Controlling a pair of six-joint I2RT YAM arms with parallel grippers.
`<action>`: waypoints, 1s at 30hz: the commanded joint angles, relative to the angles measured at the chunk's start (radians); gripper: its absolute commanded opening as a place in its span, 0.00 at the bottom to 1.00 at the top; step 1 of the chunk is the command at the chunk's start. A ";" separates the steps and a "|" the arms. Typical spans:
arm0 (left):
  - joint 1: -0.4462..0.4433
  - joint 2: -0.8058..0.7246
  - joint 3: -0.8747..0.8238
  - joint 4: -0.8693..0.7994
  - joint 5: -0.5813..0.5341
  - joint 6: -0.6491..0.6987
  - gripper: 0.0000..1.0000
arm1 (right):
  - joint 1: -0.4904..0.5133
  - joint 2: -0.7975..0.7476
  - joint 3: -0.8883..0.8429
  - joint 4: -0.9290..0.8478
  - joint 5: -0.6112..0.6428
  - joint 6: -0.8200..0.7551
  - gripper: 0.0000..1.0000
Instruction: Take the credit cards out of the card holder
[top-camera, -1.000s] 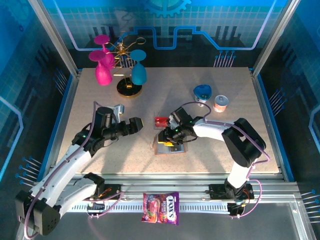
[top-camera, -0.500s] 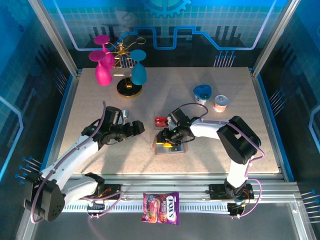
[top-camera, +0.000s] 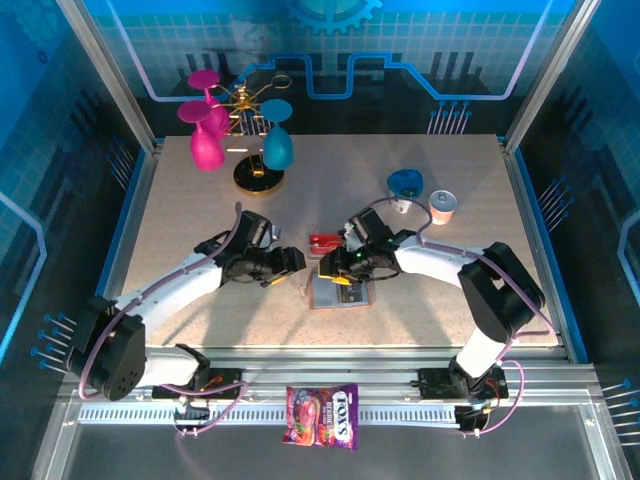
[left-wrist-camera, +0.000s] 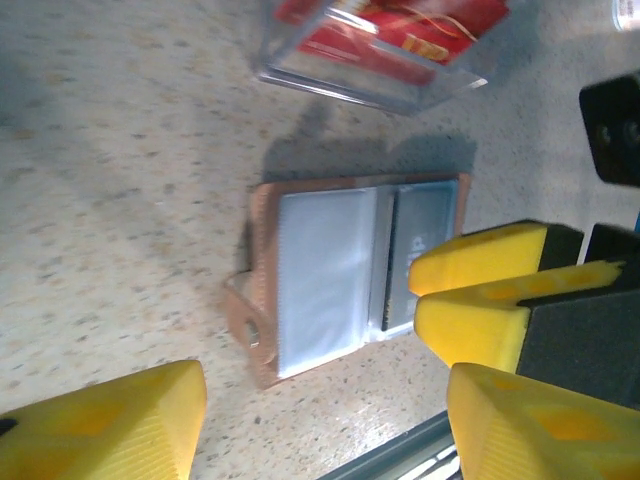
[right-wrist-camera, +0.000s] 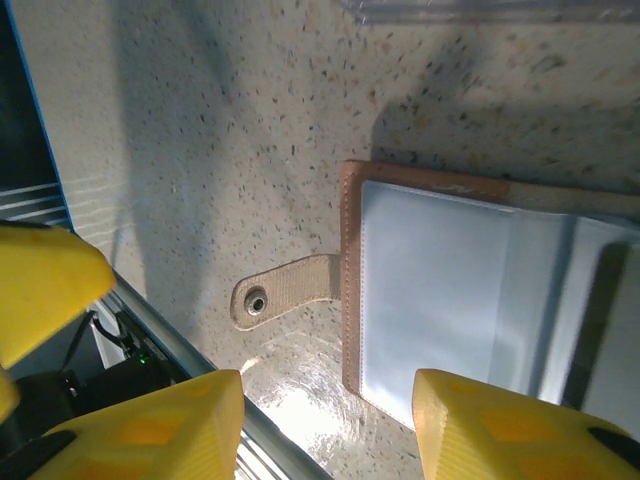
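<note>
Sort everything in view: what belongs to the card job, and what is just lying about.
Job: card holder, red cards, left gripper, right gripper.
Lying about: pink glass, teal glass, gold stand, blue cup, small pot, candy packet.

Blue-tinged light falls from above; the top view is sharp and evenly bright, the arms (top-camera: 180, 290) casting soft shadows on the table (top-camera: 330, 170). In both wrist views the yellow fingers (left-wrist-camera: 100, 420) are blurred, close to the lens. White glare lies beside the holder (right-wrist-camera: 430, 290) in the right wrist view.
</note>
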 joint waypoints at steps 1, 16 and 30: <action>-0.043 0.062 0.045 0.087 0.054 -0.056 0.55 | -0.046 -0.045 -0.044 -0.043 0.008 -0.027 0.50; -0.178 0.364 0.106 0.359 0.149 -0.233 0.28 | -0.207 -0.176 -0.167 -0.110 -0.010 -0.102 0.50; -0.191 0.480 0.129 0.425 0.187 -0.274 0.25 | -0.245 -0.247 -0.222 -0.130 -0.007 -0.104 0.50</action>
